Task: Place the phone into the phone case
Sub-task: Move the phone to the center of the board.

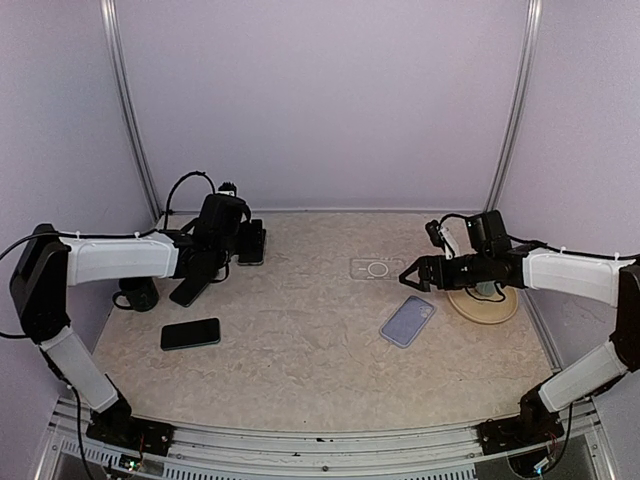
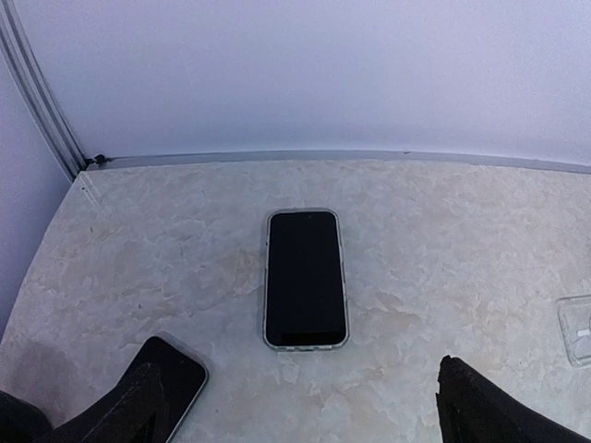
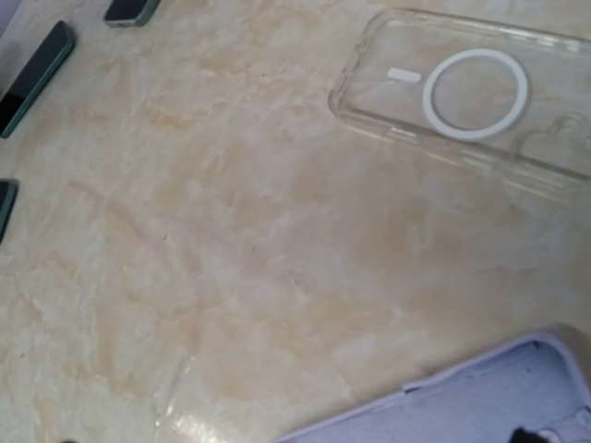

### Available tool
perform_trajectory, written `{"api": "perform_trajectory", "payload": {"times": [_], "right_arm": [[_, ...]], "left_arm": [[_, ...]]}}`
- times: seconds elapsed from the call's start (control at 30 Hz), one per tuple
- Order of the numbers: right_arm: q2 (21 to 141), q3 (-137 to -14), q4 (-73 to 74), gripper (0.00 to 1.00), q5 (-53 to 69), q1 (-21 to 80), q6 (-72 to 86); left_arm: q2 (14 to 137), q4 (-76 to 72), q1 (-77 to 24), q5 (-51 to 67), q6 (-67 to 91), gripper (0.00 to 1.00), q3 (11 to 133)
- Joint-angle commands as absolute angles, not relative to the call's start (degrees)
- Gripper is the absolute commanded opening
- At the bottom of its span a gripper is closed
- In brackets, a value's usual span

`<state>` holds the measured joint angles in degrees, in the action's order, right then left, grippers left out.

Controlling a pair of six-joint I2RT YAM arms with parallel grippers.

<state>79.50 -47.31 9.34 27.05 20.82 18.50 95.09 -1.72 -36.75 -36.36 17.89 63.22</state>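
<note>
A black phone (image 1: 190, 333) lies flat at the near left. A second dark phone (image 1: 189, 291) lies beside my left gripper (image 1: 222, 262) and shows at the lower left of the left wrist view (image 2: 172, 379). A third phone in a clear case (image 2: 306, 277) lies just ahead of the left gripper (image 2: 309, 415), which is open and empty. A lilac phone case (image 1: 408, 320) lies open side up in the right middle. A clear case with a white ring (image 3: 471, 92) lies behind it. My right gripper (image 1: 415, 275) is open, well above the lilac case (image 3: 480, 406).
A dark cup (image 1: 138, 295) stands at the left edge by the left arm. A round wooden disc (image 1: 483, 303) lies under the right arm. Walls close the back and both sides. The clear case's edge (image 2: 577, 328) shows at the right of the left wrist view.
</note>
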Motion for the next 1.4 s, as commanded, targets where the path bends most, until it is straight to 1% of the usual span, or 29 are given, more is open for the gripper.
{"api": "perform_trajectory", "payload": {"times": [0.0,0.17,0.33,0.53,0.83,0.9,1.0,1.07,1.17,1.37], "right_arm": [[80.21,-46.85,7.87,1.00,27.81,20.39,18.80],[80.82,-47.90,9.02,1.00,24.21,20.40,19.36],[81.44,-47.94,8.59,1.00,23.84,20.42,19.51],[81.31,-48.19,8.34,1.00,24.12,20.44,19.33],[80.07,-47.27,7.86,1.00,24.85,20.44,19.51],[79.94,-46.92,7.65,1.00,25.48,20.40,19.75],[79.66,-46.55,7.60,1.00,25.52,20.48,19.69],[79.46,-46.41,7.32,1.00,25.36,20.48,19.81],[79.82,-46.38,6.80,1.00,25.72,20.69,20.23],[80.88,-47.05,6.53,1.00,25.75,21.65,20.21]], "left_arm": [[91.34,-5.21,-37.67,-34.20,16.32,0.99,56.63],[88.78,-4.83,-37.62,-33.52,15.73,0.99,52.68],[87.54,-1.82,-35.99,-34.69,17.08,0.99,49.95],[88.97,1.95,-31.96,-34.07,20.65,0.99,49.49],[94.47,1.63,-27.01,-32.35,21.68,0.99,49.28],[95.22,2.28,-26.81,-30.92,22.55,0.99,49.19],[93.15,0.53,-27.10,-26.87,22.41,0.99,46.50],[91.63,0.45,-26.78,-26.54,22.59,0.99,45.36],[91.07,2.82,-26.63,-26.23,25.39,0.99,45.25],[90.38,8.37,-28.18,-27.13,37.19,0.99,43.33]]}}
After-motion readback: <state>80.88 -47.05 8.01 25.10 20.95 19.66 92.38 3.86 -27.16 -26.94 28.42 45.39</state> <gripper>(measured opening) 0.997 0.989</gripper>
